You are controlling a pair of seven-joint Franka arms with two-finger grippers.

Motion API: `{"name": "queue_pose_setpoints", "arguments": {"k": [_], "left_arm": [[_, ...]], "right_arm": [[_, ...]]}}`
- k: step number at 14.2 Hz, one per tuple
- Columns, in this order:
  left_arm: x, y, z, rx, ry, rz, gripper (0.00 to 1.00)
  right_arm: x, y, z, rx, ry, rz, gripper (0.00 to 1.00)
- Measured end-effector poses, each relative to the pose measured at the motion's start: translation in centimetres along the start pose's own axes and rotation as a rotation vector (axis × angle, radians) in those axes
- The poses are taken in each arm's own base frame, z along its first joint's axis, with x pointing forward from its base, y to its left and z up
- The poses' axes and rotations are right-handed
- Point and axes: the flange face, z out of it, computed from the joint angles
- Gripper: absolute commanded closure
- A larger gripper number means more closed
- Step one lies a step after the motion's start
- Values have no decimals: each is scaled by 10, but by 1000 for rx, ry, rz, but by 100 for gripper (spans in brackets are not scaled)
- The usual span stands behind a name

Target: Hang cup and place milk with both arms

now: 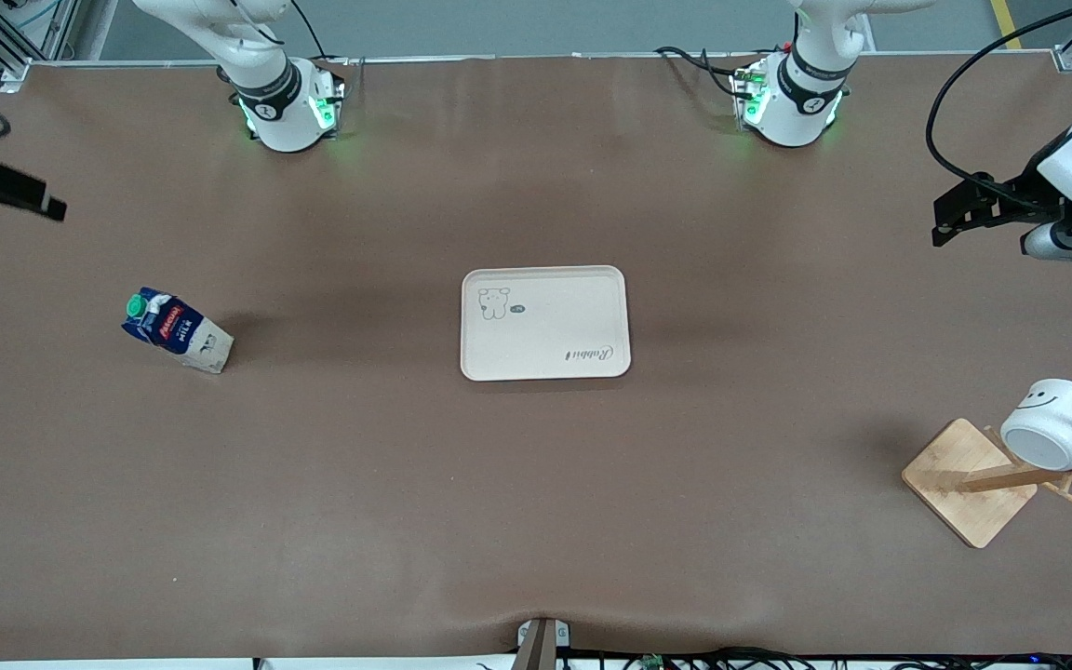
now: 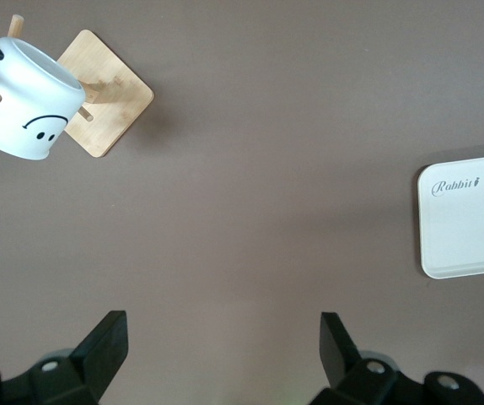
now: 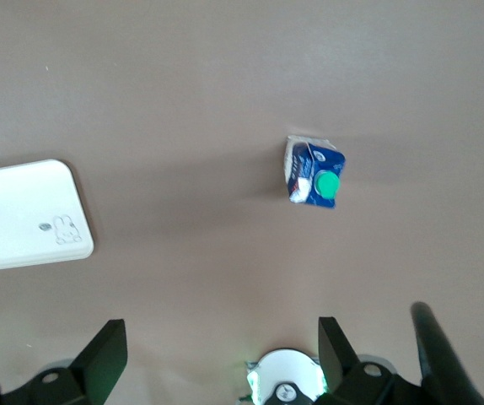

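Note:
The white cup [image 1: 1048,423] with a smiley face hangs by its black handle on a peg of the wooden rack [image 1: 964,484] at the left arm's end of the table. The left wrist view shows the cup [image 2: 23,110] on the rack [image 2: 111,93] too. The milk [image 1: 178,330] carton stands on the table at the right arm's end, its green cap showing in the right wrist view [image 3: 314,173]. My left gripper [image 1: 941,223] [image 2: 221,337] hangs open and empty over bare table near the rack. My right gripper [image 1: 43,200] [image 3: 221,342] hangs open and empty over the table's edge near the milk.
A cream tray [image 1: 545,321] with a rabbit drawing lies flat in the middle of the table, also seen as the tray [image 2: 470,219] and the tray [image 3: 23,215] in both wrist views. The right arm's base [image 3: 284,384] glows green.

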Motion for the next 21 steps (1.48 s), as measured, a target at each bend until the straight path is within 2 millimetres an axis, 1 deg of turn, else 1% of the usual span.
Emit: {"name": "queue_pose_setpoints", "arguments": {"k": [1,2,3,5,7,9,13,16,21], "left_arm": [[0,0,0,0,0,0,0],[0,0,0,0,1,0,0],[0,0,0,0,1,0,0],[0,0,0,0,1,0,0],[0,0,0,0,1,0,0],[0,0,0,0,0,0,0],[0,1,0,0,0,1,0],[0,1,0,0,0,2,0],[0,3,0,0,-1,6,0]], "right_arm": [[-10,-11,0,-20,9,-15,0],[-16,-18,5,-29,19,-24,0],[-19,-22,12,-34,34,-28,0],[-24,-18,27,-46,62,-38,0],[-26,-15,34,-64,85,-77,0],[-24,-10,31,-71,111,-100,0],[-19,10,23,-73,134,-124,0],[-15,14,25,-72,130,-117,0],[-14,19,24,-71,129,-106,0]]}}
